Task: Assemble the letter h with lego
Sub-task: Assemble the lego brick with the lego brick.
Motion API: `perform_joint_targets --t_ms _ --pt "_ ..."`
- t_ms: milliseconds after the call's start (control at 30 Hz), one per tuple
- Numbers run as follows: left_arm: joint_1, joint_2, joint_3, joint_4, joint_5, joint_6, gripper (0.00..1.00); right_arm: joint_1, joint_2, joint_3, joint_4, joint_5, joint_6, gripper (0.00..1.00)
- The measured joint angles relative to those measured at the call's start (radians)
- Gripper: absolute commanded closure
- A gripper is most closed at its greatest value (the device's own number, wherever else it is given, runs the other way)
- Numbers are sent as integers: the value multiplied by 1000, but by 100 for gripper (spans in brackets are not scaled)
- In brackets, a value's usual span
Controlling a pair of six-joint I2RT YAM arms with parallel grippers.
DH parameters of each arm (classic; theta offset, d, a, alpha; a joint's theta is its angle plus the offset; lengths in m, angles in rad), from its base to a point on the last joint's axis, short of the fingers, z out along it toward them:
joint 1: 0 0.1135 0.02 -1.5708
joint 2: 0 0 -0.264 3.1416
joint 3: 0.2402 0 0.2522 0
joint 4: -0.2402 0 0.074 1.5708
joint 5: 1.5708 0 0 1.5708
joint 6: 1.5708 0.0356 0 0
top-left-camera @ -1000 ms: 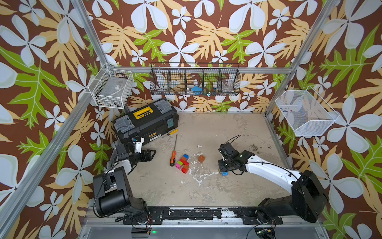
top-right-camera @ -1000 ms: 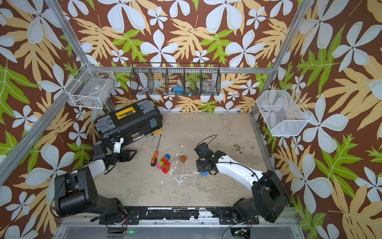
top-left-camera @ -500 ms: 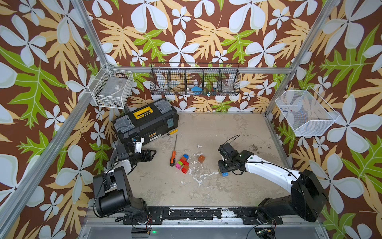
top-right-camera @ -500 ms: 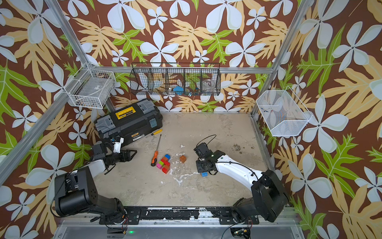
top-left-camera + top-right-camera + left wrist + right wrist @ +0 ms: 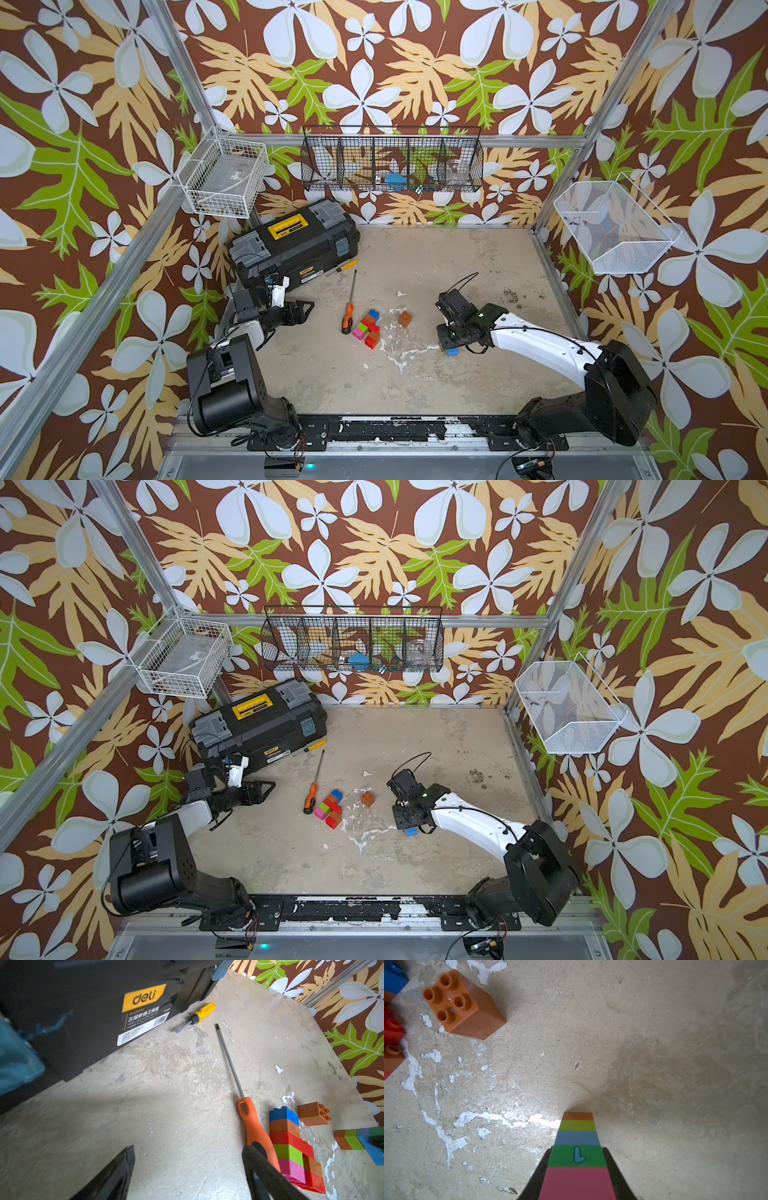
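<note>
**Lego column clamped in right jaws, left jaws apart and empty**

Right jaws are clamped on both sides of the striped column, pressing on its green band, which bears a blue letter L. Pink sits nearest the wrist, then green, blue, lime and an orange-brown end down at the worktop. Whether that end touches the surface I cannot tell. In both top views only a blue part of the column shows beneath the right arm.

Left jaws stand wide apart with nothing between them, low over the worktop near the front of the black toolbox.

Between the two arms lies a joined brick cluster of blue, orange-brown, red, green and pink. The orange-handled screwdriver lies just beside it, on the left arm's side. A loose orange-brown brick sits apart, between the cluster and the right jaws. A short yellow-handled screwdriver lies beside the toolbox.
</note>
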Motion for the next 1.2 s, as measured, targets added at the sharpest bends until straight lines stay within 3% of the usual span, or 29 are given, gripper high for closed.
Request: perform_joint_targets --t_ms 200,800,1000,1200 --pt "0 0 0 0 0 0 15 11 6 -21 21 23 -3 98" --pt "16 6 5 0 7 0 15 10 138 17 111 27 -38 100" --pt "21 6 5 -1 8 0 15 10 154 61 72 4 -53 100" --pt "24 6 5 -1 8 0 15 17 129 224 -83 -76 -115 100"
